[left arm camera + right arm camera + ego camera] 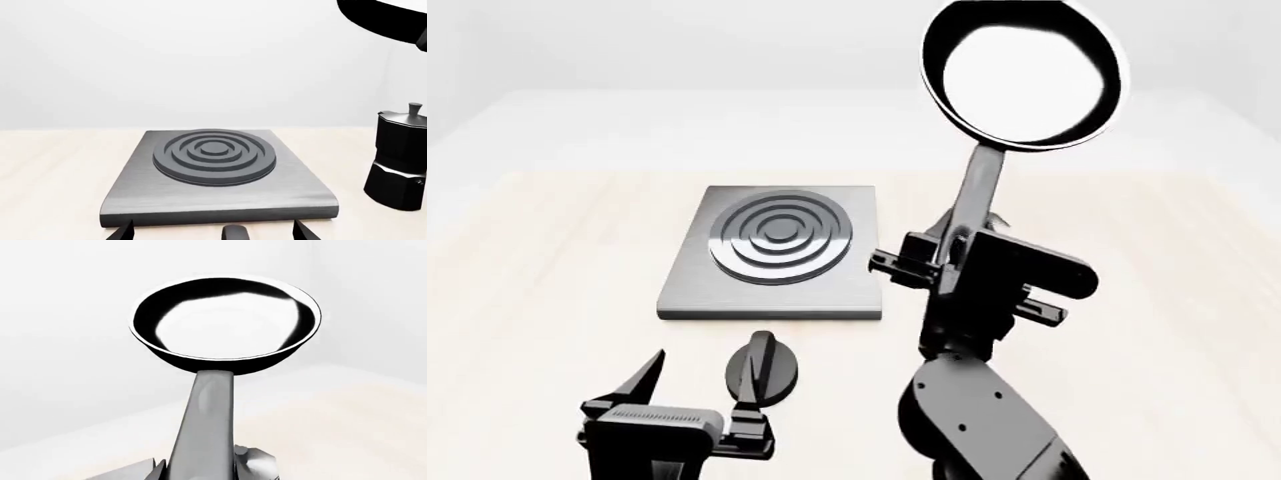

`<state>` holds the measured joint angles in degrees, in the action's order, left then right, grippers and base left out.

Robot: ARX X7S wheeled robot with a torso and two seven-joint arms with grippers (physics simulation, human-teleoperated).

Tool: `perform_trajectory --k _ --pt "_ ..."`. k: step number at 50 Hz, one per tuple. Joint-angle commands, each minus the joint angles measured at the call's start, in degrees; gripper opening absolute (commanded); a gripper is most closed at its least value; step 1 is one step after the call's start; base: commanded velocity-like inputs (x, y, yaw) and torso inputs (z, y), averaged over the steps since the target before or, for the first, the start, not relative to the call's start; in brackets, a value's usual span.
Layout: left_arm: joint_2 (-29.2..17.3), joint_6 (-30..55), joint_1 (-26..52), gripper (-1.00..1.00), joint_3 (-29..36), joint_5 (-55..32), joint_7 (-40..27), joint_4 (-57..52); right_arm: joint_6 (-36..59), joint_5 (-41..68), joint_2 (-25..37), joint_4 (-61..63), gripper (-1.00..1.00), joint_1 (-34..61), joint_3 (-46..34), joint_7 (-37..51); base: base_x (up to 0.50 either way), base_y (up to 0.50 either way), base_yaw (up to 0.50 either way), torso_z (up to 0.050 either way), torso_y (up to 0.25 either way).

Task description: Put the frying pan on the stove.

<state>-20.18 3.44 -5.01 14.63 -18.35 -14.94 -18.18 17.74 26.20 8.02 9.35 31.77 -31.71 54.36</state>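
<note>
Now the frying pan [1022, 75] is up in the air, well above the worktop [547, 270], and it does not touch anything except the right hand [950, 262]. This hand is closed on the long handle, low on it, and the handle rises from the hand to the bowl. The pan is round, black and shallow; its inside is glossy and reflects the pale room as a big white patch. In the right wrist view the bowl [223, 325] stands over the handle, and the black fingers [257, 463] press the handle from both sides.

The worktop is pale wood with a weak grain, and around it the room is plain white and grey, without details.

The stove [777, 262] lies flat on the worktop, to the left of the pan and lower than it. It is a square dark-grey plate with raised rings that make a round burner, and the burner is bare. The pan is not over it in the head view.

Near the front edge of the stove lies a small black knob [761, 368], just beside the left hand [687, 385]. The left hand is open, its two fingers are apart and hold nothing. In the left wrist view a black moka pot [399, 160] stands on the worktop near one side of the stove [217, 175].
</note>
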Motion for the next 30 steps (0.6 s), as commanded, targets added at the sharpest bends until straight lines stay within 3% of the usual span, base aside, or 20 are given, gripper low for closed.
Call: perform_trajectory --k 1,30 --pt "-0.23 0.29 0.21 1.00 0.10 -0.14 -0.27 -0.35 -1.56 -0.06 0.64 1.69 -1.00 2.61 -2.57 -6.32 0.00 0.00 0.00 0.000 0.000" --pt "-0.40 0.26 0.02 1.00 0.63 -0.21 -1.00 -0.91 4.81 6.60 6.87 1.73 -1.00 8.28 -8.05 -20.94 0.00 0.00 0.00 0.001 0.002"
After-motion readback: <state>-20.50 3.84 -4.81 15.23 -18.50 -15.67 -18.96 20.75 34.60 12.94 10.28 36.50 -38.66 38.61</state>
